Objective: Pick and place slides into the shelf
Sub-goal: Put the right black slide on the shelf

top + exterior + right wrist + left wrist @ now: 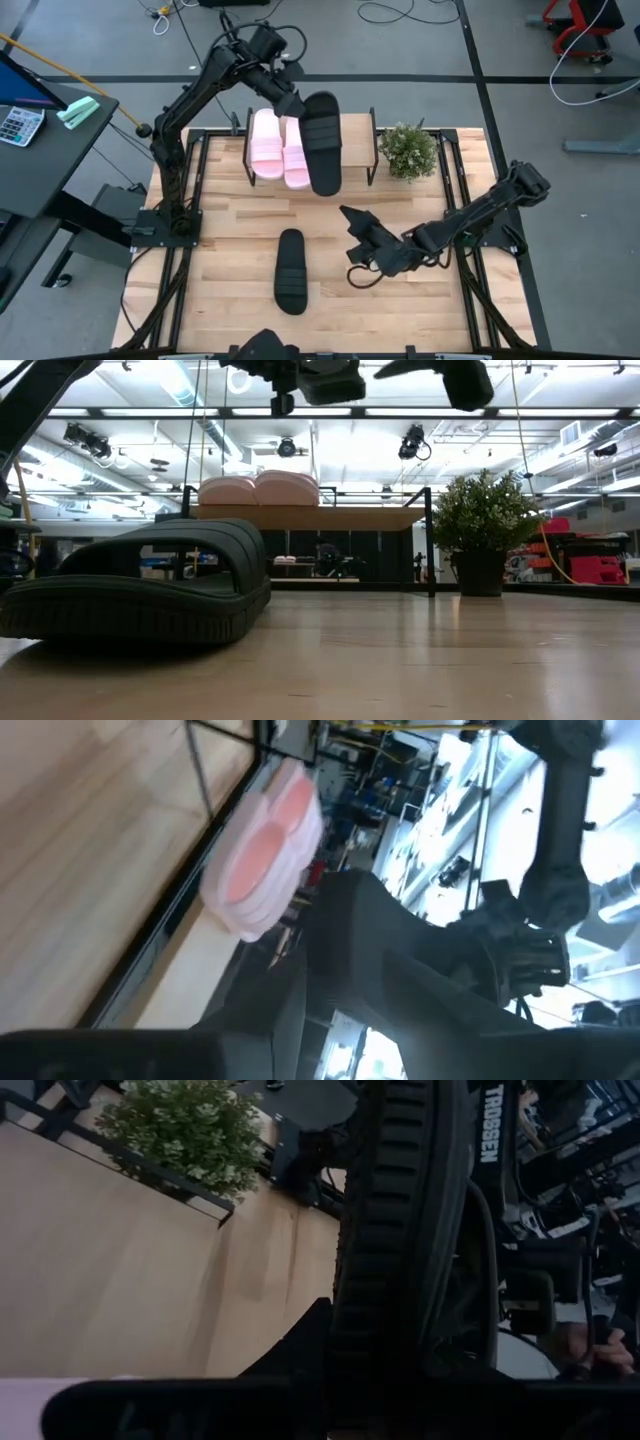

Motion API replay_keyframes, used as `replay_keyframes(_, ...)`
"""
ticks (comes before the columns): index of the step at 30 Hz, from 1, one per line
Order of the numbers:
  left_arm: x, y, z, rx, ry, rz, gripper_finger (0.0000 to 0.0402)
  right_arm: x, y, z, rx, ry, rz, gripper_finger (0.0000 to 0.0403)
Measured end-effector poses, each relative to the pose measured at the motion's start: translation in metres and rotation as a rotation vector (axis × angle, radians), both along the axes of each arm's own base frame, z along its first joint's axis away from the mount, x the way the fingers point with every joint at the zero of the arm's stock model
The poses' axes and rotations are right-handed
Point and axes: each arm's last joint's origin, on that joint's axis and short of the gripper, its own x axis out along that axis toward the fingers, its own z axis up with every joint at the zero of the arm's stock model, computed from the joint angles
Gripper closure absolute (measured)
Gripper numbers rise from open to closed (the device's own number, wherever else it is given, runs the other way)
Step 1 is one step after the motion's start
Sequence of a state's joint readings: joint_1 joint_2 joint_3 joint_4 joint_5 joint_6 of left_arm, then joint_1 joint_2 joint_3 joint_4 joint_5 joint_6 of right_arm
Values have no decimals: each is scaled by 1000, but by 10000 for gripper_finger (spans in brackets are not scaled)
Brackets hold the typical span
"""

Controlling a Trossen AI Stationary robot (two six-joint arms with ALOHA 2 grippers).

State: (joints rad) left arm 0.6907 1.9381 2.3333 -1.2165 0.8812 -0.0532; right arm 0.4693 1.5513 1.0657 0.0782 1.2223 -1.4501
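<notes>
Slatted wood surface (230, 250) w/ black frame, grey workshop floor around it. Left tool (296, 108) is over the back of the surface, at the shelf's rear edge, clamped on one end of a black slide (323, 143). That slide hangs above the shelf (358, 135), lengthwise front-to-back, just beside the pink pair; the left wrist view shows its ribbed sole edge (395, 1230) close up. The pink slides (278, 148) lie side by side on the shelf's left half, touching each other; in the low view they sit on the plank top (258, 489). Second black slide (290, 270) lies flat on the surface near the front, well apart from the shelf. Small potted plant (408, 150) stands just right of the shelf. Right tool (360, 222) hovers mid-surface, right of the front slide, fingers apart, holding nothing.
</notes>
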Motion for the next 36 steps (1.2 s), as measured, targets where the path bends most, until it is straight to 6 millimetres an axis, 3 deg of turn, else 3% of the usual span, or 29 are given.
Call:
replay_keyframes(8, 6, -4, 2, -9, -18, -3, 340, 9, -22, 2, -26, 28, -38, 264)
replay_keyframes(19, 8, -7, 2, -10, -17, -9, 340, 17, -32, 6, -47, 56, 42, 249)
replay_keyframes(36, 8, -11, 1, -42, -7, -35, 340, 16, -37, -1, -42, 120, 42, 142)
